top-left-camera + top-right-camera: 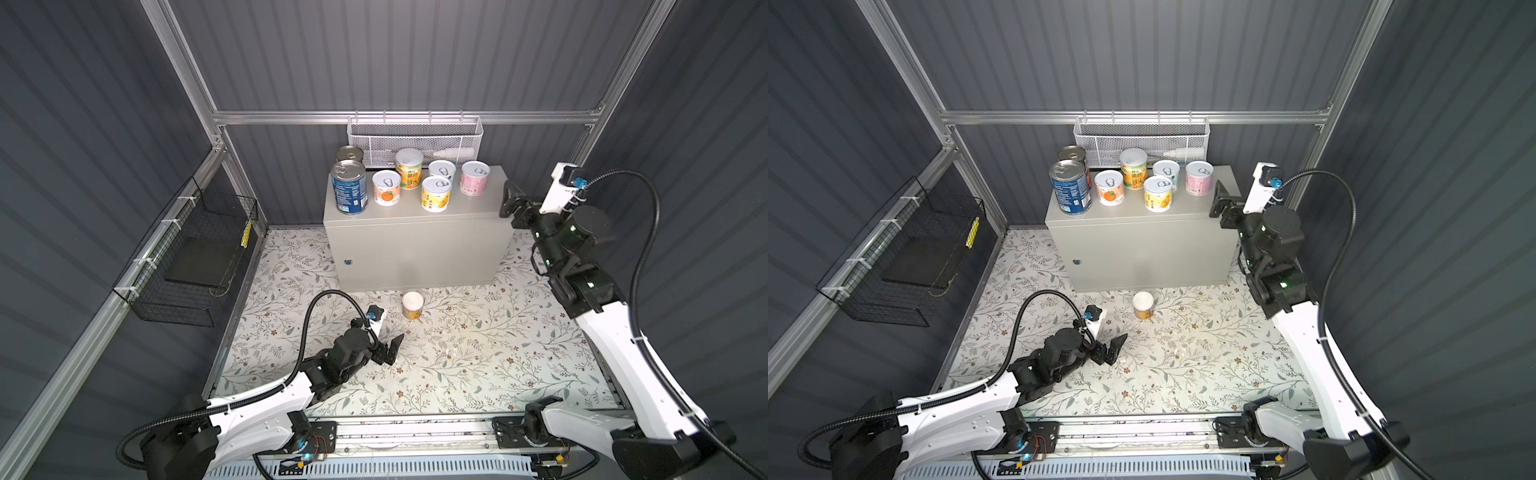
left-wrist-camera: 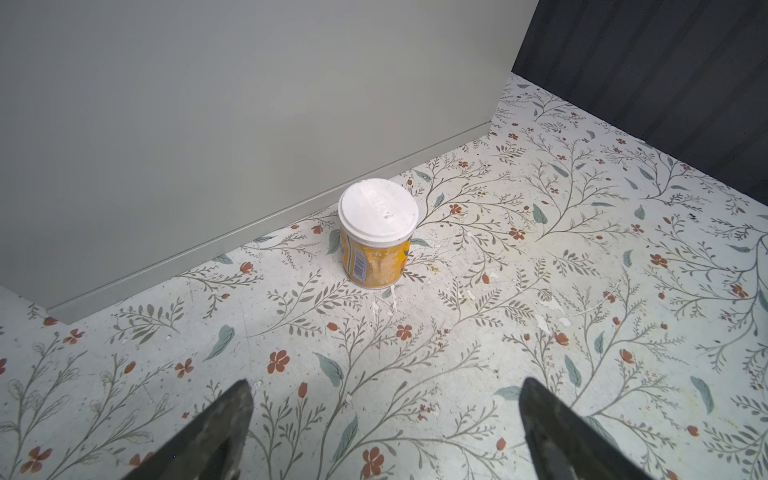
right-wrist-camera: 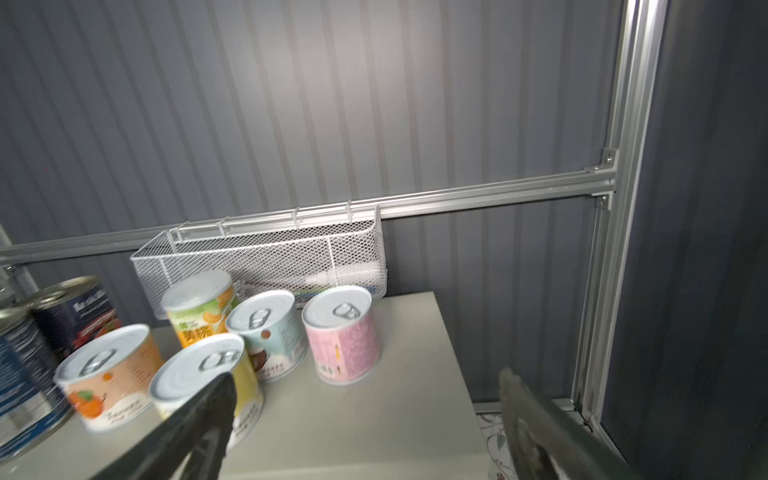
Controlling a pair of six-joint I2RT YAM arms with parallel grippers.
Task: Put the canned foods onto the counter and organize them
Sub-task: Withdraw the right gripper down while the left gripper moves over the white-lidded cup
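Observation:
The counter (image 1: 415, 237) is a beige-grey cabinet at the back. Several canned foods stand on its top: two blue ones (image 1: 349, 189) at the left, then orange (image 1: 386, 189), yellow (image 1: 436, 195) and pink (image 1: 475, 178) ones. In the right wrist view the pink can (image 3: 343, 334) stands apart from the jaws. My right gripper (image 1: 508, 201) (image 3: 365, 378) is open and empty at the counter's right end. One yellow can (image 1: 412, 305) (image 2: 377, 239) stands upright on the floor before the cabinet. My left gripper (image 1: 390, 349) (image 2: 384, 386) is open, low over the floor, short of that can.
A white mesh basket (image 1: 415, 139) hangs on the back rail just behind the cans. A black wire basket (image 1: 195, 257) hangs on the left wall. The floral floor (image 1: 457, 361) spreads in front of the cabinet. Dark ribbed walls and aluminium posts enclose the cell.

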